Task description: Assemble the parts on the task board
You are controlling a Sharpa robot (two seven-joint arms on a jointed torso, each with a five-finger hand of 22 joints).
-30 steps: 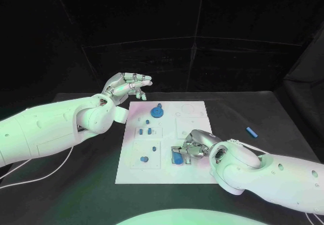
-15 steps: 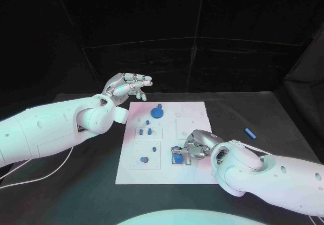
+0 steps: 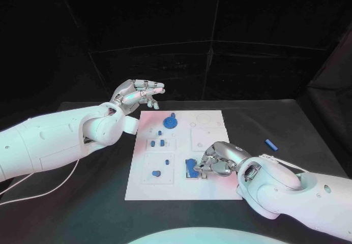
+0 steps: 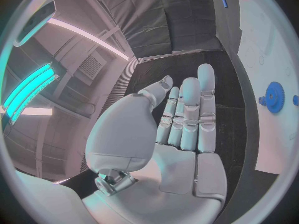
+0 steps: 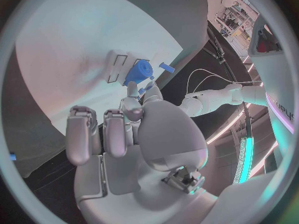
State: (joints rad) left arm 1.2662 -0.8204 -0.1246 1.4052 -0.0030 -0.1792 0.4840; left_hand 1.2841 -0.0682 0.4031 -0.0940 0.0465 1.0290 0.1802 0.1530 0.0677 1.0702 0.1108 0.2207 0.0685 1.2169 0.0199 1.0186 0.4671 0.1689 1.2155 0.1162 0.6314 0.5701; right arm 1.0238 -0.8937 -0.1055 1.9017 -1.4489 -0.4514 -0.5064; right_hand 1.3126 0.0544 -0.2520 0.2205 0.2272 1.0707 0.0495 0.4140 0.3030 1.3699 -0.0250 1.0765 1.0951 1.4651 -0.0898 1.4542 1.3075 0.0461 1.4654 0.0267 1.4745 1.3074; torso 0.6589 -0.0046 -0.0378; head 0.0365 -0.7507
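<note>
The white task board (image 3: 150,188) lies mid-table. My right hand (image 3: 217,159) is low over its near right area, thumb and a finger beside a blue block part (image 3: 191,167) that stands on the board. In the right wrist view the same blue block part (image 5: 138,72) sits just past the fingertips (image 5: 131,90), with a small blue peg (image 5: 166,67) beside it. My left hand (image 3: 139,93) hangs raised beyond the board's far left corner, fingers apart and holding nothing. A blue gear (image 3: 170,121) lies at the board's far end, and the left wrist view shows the gear (image 4: 274,90) too.
Small blue pieces stand in the board's left column: a pair (image 3: 156,144), one lower (image 3: 167,161) and a round one (image 3: 155,173). A loose blue piece (image 3: 273,144) lies on the black table to the right of the board.
My right hand has shifted slightly right and the blue block is now out of its fingers. The left hand has not moved.
</note>
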